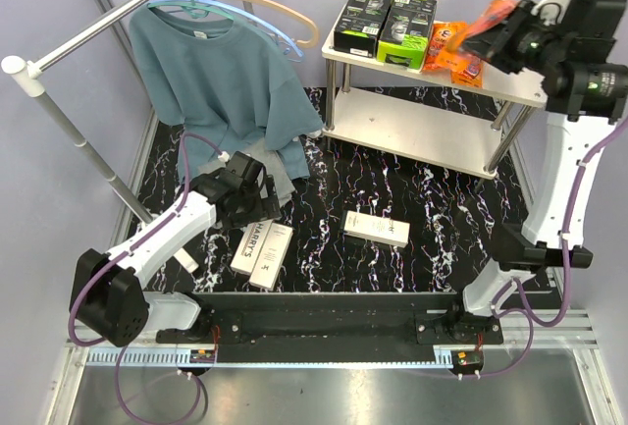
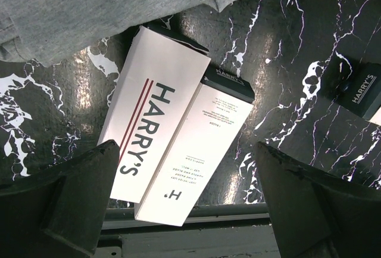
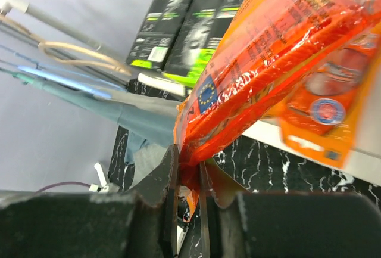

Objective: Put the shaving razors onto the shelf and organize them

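Left gripper (image 1: 253, 197), jaws wide, hangs over two white HARRY'S boxes (image 1: 262, 253) lying side by side on the desk (image 1: 442, 211), left of and before the shelf (image 1: 422, 132). A third box (image 1: 377, 229) lies nearer the shelf. They are probably light, stiff, smooth card, best gripped across the narrow width. Black-and-lime boxes (image 1: 385, 21) stand on the shelf top. Right gripper (image 3: 187, 168) pinches an orange blister pack (image 3: 268, 73) by its edge above the shelf's right end. It looks light, floppy and slick.

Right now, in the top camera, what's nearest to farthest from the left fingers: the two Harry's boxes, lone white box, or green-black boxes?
1. Two Harry's boxes, near left.
2. Lone white box, in the middle.
3. Green-black boxes, far back on the shelf.
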